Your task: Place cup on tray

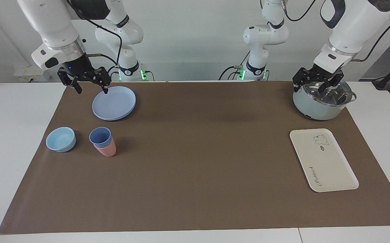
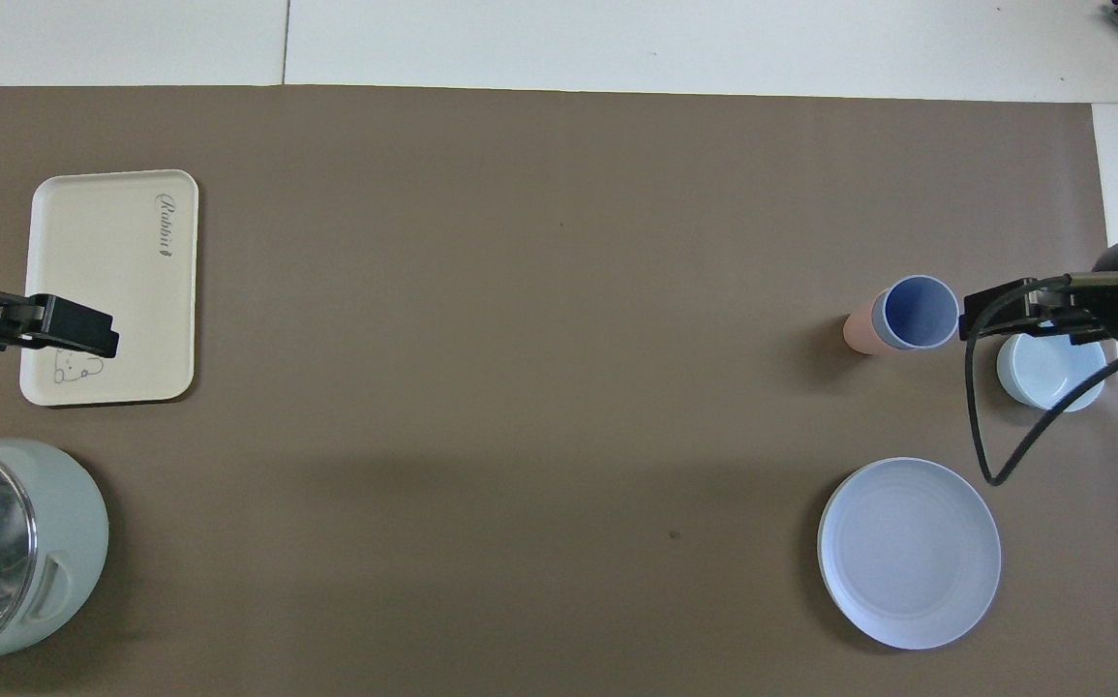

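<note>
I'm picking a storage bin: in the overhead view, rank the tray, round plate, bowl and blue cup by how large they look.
1. cream tray
2. round blue plate
3. light-blue bowl, partly covered by the right gripper
4. blue cup, nested in a pink cup

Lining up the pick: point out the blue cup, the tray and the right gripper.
blue cup (image 1: 99, 135): facing view, inner wall below the rim.
tray (image 1: 319, 162): facing view, bare middle.
right gripper (image 1: 92, 89): facing view, midway between fingertips.
</note>
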You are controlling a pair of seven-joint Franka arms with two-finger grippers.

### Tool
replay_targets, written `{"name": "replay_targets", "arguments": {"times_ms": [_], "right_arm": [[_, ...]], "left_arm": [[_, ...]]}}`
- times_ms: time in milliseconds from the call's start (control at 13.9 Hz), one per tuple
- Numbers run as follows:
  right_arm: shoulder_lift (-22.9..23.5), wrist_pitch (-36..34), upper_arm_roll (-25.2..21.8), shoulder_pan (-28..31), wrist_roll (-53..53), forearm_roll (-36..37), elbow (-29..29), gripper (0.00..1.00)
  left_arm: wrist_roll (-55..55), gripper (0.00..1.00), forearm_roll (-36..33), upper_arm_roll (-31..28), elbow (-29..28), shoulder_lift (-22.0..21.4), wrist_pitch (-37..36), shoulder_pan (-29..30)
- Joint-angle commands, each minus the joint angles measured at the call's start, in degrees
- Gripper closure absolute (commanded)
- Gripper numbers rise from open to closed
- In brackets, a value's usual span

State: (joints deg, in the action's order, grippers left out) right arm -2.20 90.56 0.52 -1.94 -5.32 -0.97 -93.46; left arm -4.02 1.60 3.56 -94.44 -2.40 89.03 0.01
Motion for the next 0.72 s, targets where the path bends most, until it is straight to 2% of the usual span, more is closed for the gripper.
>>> {"name": "replay_targets", "arguments": {"times_ms": [0, 433, 649], "right_arm": [[-1.4, 0.3, 0.2, 0.3, 0.9, -0.4, -1.6, 0.00], [-1.3, -0.6, 0.2, 0.6, 1.6, -0.4, -1.5, 0.00], [-0.8, 2.0, -0.3, 1.9, 0.8, -0.4, -1.0, 0.04]], "left_arm": [[-0.4, 0.00, -0.8, 0.4, -2.1, -1.8, 0.9, 0.6], [-0.4, 0.00, -0.8, 0.4, -2.1, -1.8, 0.9, 0.6], [-0.4, 0.00, -0.8, 0.4, -2.1, -1.8, 0.9, 0.7]]}}
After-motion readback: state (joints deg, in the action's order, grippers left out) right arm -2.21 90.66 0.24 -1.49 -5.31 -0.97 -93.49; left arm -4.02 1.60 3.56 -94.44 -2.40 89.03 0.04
